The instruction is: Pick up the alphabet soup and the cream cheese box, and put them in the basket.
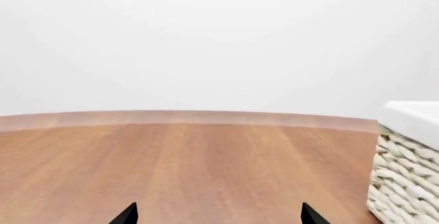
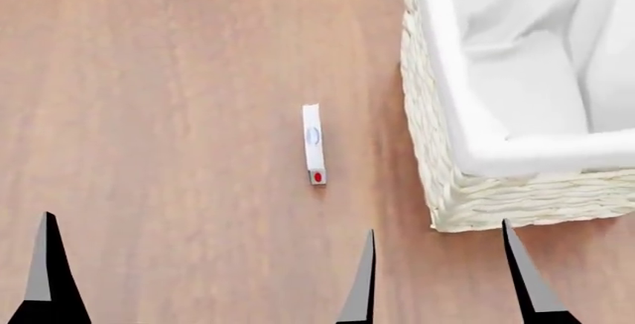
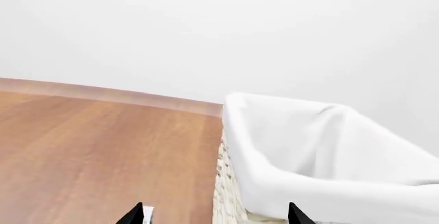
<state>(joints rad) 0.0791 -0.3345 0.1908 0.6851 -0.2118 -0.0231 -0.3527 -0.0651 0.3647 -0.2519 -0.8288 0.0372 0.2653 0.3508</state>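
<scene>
Both pincers sit low at the near edge of the wooden surface (image 2: pixel 178 116), fingers pointing away and spread, holding nothing: the left pincer (image 2: pixel 204 272) nearer than and left of the box (image 2: pixel 314 144), the right pincer (image 2: pixel 442 276) just short of the basket (image 2: pixel 466 198). The box lies on the surface just left of the basket, apart from it. The soup is not in view.

Relative to the wooden table (image 2: pixel 178 116), both grippers sit at its near edge with only their dark fingertips showing. The left gripper (image 2: pixel 204 272) has its fingertips spread far apart, pointing forward over the wood. The right gripper (image 2: pixel 442 272) is also parted, its tips aimed forward, just right of the left one.
</scene>
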